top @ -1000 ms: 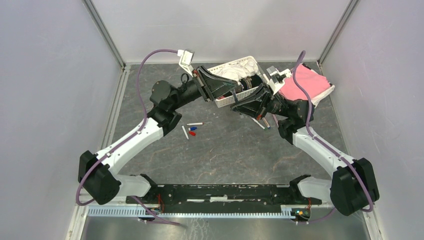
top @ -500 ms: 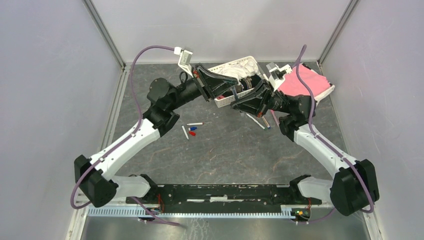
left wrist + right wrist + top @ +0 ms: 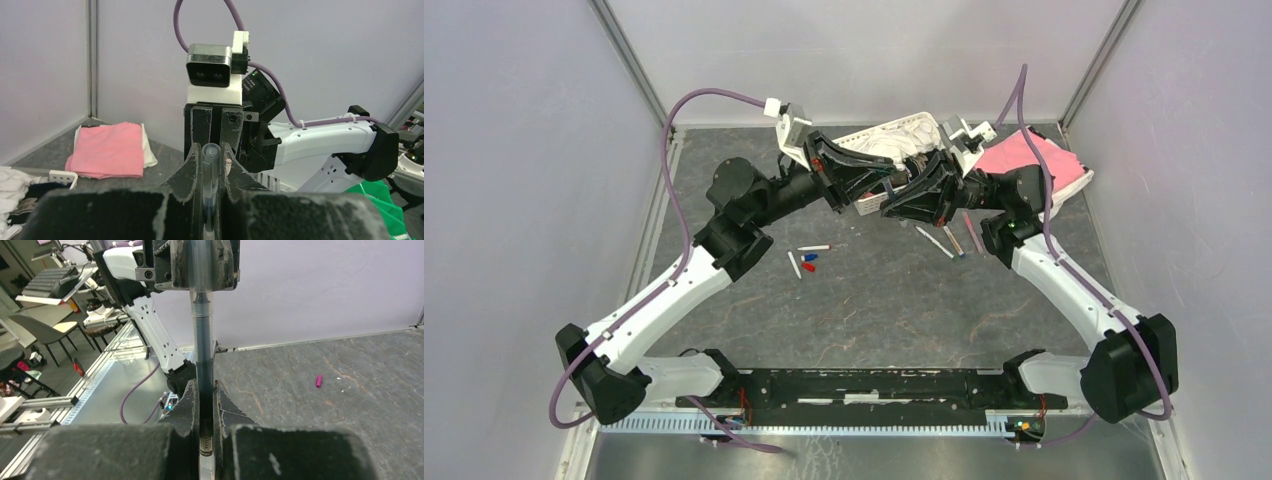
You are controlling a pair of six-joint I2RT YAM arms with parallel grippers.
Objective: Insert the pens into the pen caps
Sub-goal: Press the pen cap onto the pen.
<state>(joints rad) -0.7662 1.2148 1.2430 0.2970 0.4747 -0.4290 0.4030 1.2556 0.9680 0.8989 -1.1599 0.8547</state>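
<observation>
My left gripper point(image 3: 882, 187) and right gripper point(image 3: 906, 198) meet tip to tip in the air in front of the basket. The left gripper point(image 3: 211, 167) is shut on a translucent dark pen cap point(image 3: 211, 152). The right gripper point(image 3: 204, 402) is shut on a dark pen point(image 3: 203, 355). The pen's tip sits inside the cap point(image 3: 201, 295) held in the left fingers point(image 3: 172, 262). On the table lie a white pen with a red end point(image 3: 814, 247), a white pen point(image 3: 794, 265), a blue cap point(image 3: 810, 257) and a red cap point(image 3: 807, 267). More pens point(image 3: 936, 242) lie under the right arm. A magenta cap point(image 3: 318, 381) lies apart.
A white basket point(image 3: 871, 203) with clothes stands at the back middle, just behind the joined grippers. A folded pink cloth point(image 3: 1036, 165) lies at the back right, also in the left wrist view point(image 3: 107, 150). Grey walls and metal posts enclose the table.
Both grippers, still joined on the pen and cap, have stayed about where they were. The left arm's elbow has swung left, and the cables have risen.
</observation>
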